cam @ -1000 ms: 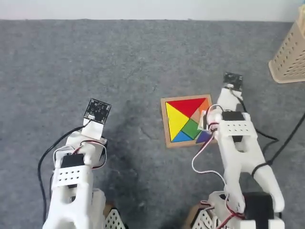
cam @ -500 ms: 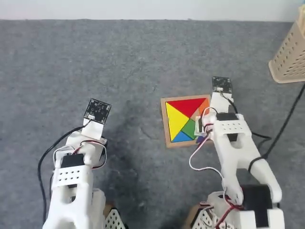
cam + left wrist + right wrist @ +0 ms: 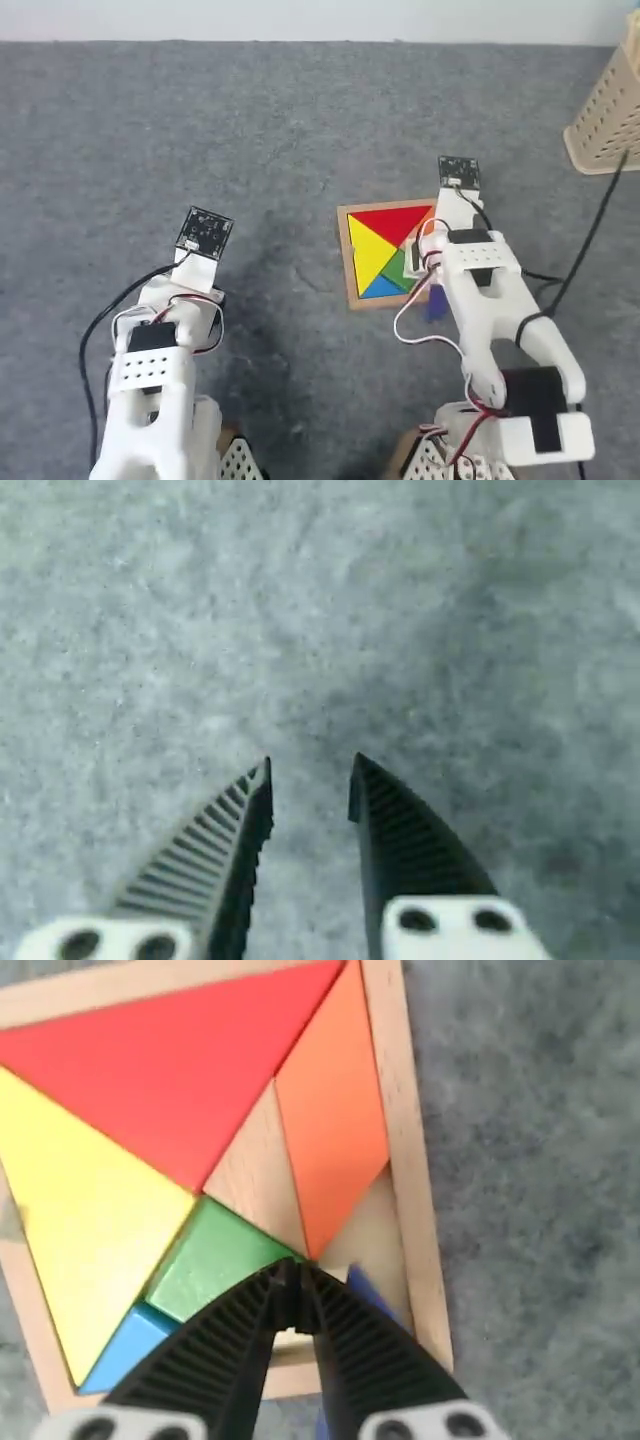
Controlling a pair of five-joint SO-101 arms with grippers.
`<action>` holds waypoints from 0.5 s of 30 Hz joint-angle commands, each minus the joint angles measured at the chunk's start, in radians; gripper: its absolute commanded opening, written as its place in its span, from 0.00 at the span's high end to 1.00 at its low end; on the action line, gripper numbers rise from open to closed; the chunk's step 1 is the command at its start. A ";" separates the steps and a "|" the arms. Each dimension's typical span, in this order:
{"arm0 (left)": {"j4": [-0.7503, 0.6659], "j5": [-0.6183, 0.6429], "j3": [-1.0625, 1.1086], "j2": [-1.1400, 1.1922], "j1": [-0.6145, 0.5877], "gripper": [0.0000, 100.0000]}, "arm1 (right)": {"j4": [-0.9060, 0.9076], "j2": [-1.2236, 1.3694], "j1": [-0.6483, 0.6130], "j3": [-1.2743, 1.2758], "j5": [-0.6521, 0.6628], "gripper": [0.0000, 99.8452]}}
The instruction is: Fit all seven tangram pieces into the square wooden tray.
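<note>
- Tangram pieces lie mostly inside the tray (image 3: 345, 250), which sits on the grey table (image 3: 250, 130). The red triangle (image 3: 170, 1070), yellow triangle (image 3: 90, 1240), orange piece (image 3: 335, 1130), green piece (image 3: 205, 1260) and blue piece (image 3: 120, 1345) are all within its rim.
- A dark violet piece (image 3: 368, 1295) is at the tray's corner nearest my right arm, half hidden behind a finger. I cannot tell whether it lies flat or rides on the rim.
- My right end effector (image 3: 292, 1272) hangs over that same corner of the tray. Its tips are pressed together with nothing visible between them, right where green and orange meet.
- My left end effector (image 3: 308, 770) is well away from the tray, spread apart above bare table.
- Bare wood shows inside the tray beside orange's point, so I judge the fit unfinished.
- Pressing down here with closed tips could tip the green piece, which seems to sit proud of its neighbours, or wedge the violet one crooked against the rim.
- A sideways nudge could drag orange askew, or slide the whole tray, since nothing pins it.
- I count six colours and the seventh piece is plain wood, so I might take it for a gap.
</note>
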 commanded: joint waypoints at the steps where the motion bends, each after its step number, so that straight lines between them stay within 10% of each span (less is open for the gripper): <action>1: -0.017 0.008 -0.002 -0.025 0.005 0.88 | -0.028 0.041 -0.001 -0.034 0.014 0.99; 15: -0.017 0.008 -0.002 -0.023 0.005 0.88 | 0.179 -0.384 0.114 -0.009 0.118 0.99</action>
